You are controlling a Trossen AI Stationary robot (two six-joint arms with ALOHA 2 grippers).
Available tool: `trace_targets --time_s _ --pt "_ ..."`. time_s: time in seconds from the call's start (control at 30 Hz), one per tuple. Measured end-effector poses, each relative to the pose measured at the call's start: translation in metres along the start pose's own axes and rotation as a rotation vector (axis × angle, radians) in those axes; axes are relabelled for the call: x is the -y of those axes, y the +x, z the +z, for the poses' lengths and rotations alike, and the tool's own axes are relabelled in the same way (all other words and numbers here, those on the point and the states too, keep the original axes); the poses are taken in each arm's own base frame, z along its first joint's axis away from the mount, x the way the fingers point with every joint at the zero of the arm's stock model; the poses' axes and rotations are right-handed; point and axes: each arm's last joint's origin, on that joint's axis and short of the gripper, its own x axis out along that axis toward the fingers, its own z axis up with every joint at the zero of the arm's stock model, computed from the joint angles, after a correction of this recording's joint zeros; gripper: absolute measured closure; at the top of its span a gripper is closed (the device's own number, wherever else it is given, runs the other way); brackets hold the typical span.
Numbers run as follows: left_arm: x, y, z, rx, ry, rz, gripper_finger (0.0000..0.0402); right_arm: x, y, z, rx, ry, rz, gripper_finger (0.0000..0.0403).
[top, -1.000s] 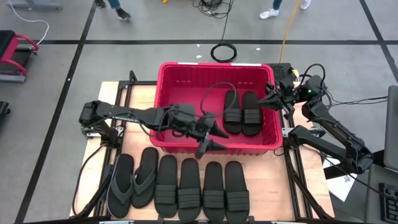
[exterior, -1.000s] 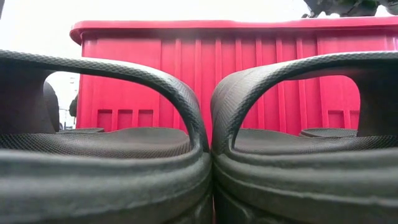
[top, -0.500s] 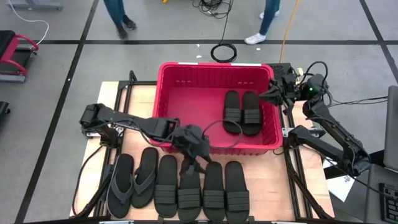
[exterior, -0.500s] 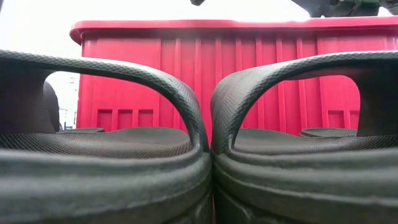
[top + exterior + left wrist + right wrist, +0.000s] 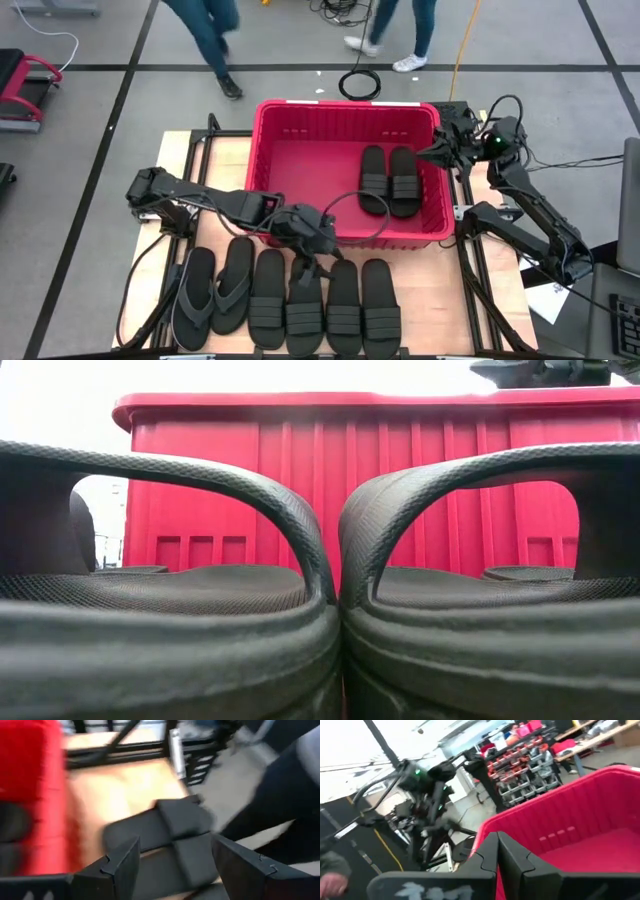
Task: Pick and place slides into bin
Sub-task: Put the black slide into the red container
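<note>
Your slides are flat dark rubber sandals: six lie in a row (image 5: 285, 298) on the table's near side, two thong flip-flops (image 5: 214, 290) at the left, four ribbed-strap ones to their right. The red bin (image 5: 345, 113) beyond them holds two more ribbed slides (image 5: 389, 181) toward its right. Your left gripper (image 5: 312, 262), fingers spread and holding nothing, hangs over the row just in front of the bin's near wall. Your right gripper (image 5: 428, 156), fingers pressed together, waits at the bin's right rim. You'll find no readable writing.
</note>
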Motion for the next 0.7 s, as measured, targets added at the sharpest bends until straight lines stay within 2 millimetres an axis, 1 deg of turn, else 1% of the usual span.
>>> trace_targets --time_s 0.1,0.2,0.27,0.33,0.4,0.43,0.47,0.53,0.63,0.7 --pt "0.01 -0.025 0.014 0.021 0.103 0.169 0.0166 -0.014 0.001 0.006 0.042 -0.078 0.039 0.0403" --pt "0.015 -0.061 0.019 0.036 0.126 0.36 0.0199 -0.038 -0.001 0.02 0.105 -0.171 0.093 0.0403" --pt "0.015 -0.089 0.019 0.046 0.089 0.475 0.0236 -0.057 -0.003 0.032 0.121 -0.201 0.132 0.0403" --pt "0.014 -0.115 0.017 0.066 0.025 0.561 0.0283 -0.078 -0.007 0.045 0.135 -0.235 0.16 0.0403" --pt "0.015 -0.142 0.013 0.082 -0.034 0.595 0.0336 -0.099 -0.011 0.058 0.145 -0.264 0.175 0.0403" --pt "0.017 -0.152 0.009 0.086 -0.053 0.599 0.0365 -0.109 -0.013 0.063 0.146 -0.275 0.18 0.0403" --pt "0.017 -0.161 0.007 0.108 -0.072 0.603 0.0382 -0.119 -0.016 0.068 0.134 -0.285 0.192 0.0403" --pt "0.02 -0.177 0.0 0.138 -0.091 0.603 0.039 -0.138 -0.02 0.077 0.095 -0.309 0.226 0.0403" --pt "0.022 -0.195 -0.01 0.192 -0.105 0.61 0.0388 -0.166 -0.028 0.087 0.072 -0.347 0.247 0.0403" --pt "0.022 -0.203 -0.017 0.234 -0.123 0.625 0.0396 -0.182 -0.033 0.092 0.073 -0.366 0.252 0.0403"
